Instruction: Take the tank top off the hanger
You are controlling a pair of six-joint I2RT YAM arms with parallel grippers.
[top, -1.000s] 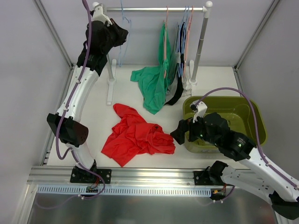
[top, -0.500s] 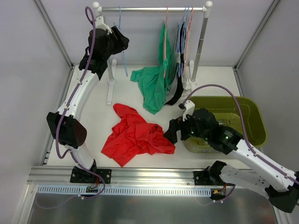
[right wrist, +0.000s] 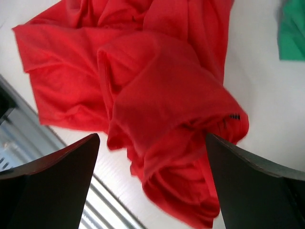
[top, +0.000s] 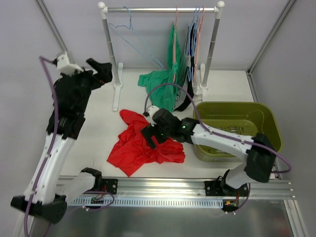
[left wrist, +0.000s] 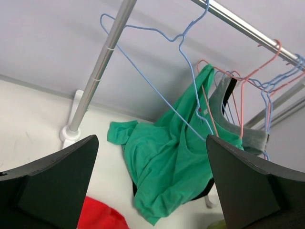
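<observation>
Red tank top (top: 143,143): crumpled soft jersey, off the hanger, lying directly beneath the right gripper (top: 149,136).
Handling: likely light, limp and unbreakable (its folds suggest so); pinch the raised fold nearest the fingers.
Right gripper: jaws spread, empty.
Left gripper (top: 101,73): jaws spread, empty; the bare light-blue wire hanger (left wrist: 180,37) hangs ahead, well apart.
Surface: smooth white table (top: 98,128).
Room: olive plastic bin (top: 269,123) to the right of the right gripper.

We see a white surface (top: 98,123) with pale grey walls (top: 19,74) on three sides. Thin metal bars (top: 51,22) run up the corners. A silver rail (top: 168,186) lies along the near edge. At the back stands a clothes rack (top: 158,9) with grey posts. The light is soft and even.
</observation>
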